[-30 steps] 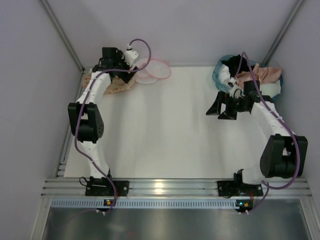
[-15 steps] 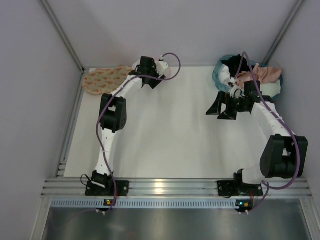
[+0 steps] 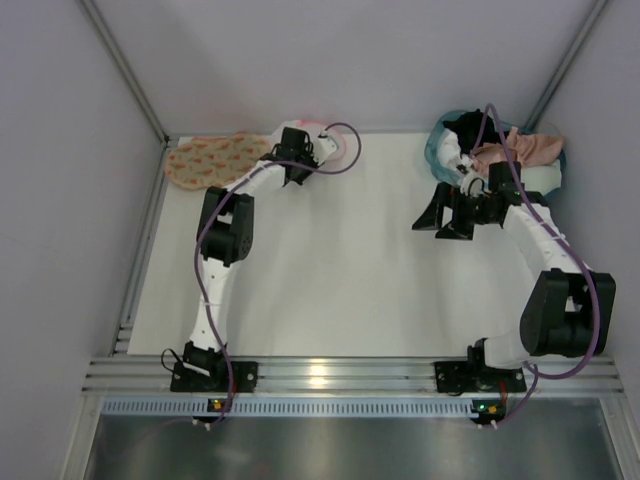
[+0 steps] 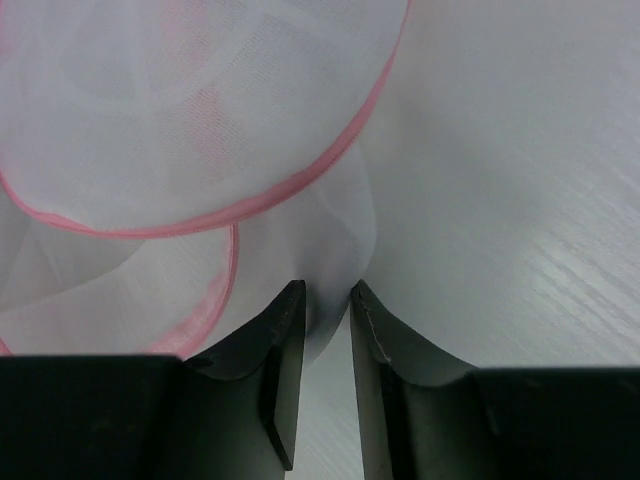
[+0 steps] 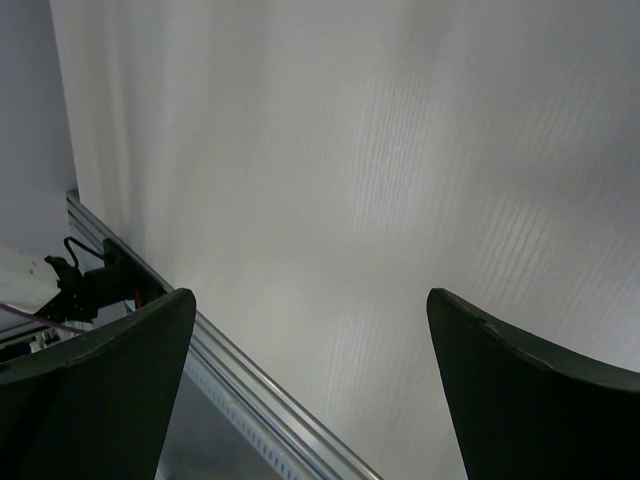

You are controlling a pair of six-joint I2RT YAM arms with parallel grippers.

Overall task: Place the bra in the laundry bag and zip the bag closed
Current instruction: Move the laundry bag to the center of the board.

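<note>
The laundry bag, white mesh with a pink rim, lies at the table's far edge, left of centre. My left gripper sits at its near left side. In the left wrist view the left gripper has its jaws drawn close together, pinching a fold of the bag's white mesh between the tips. A salmon-pink garment lies draped over the teal basket at the far right. My right gripper hovers just in front of that basket; in its wrist view the right gripper is wide open and holds nothing.
The orange-printed padded bra lies in the far left corner. A black garment also sits in the basket. Grey walls close in the back and sides, and an aluminium rail runs along the near edge.
My left arm swung right from the far left corner to the laundry bag, uncovering the orange-printed bra, and its jaws closed onto the mesh. The right arm has not moved.
</note>
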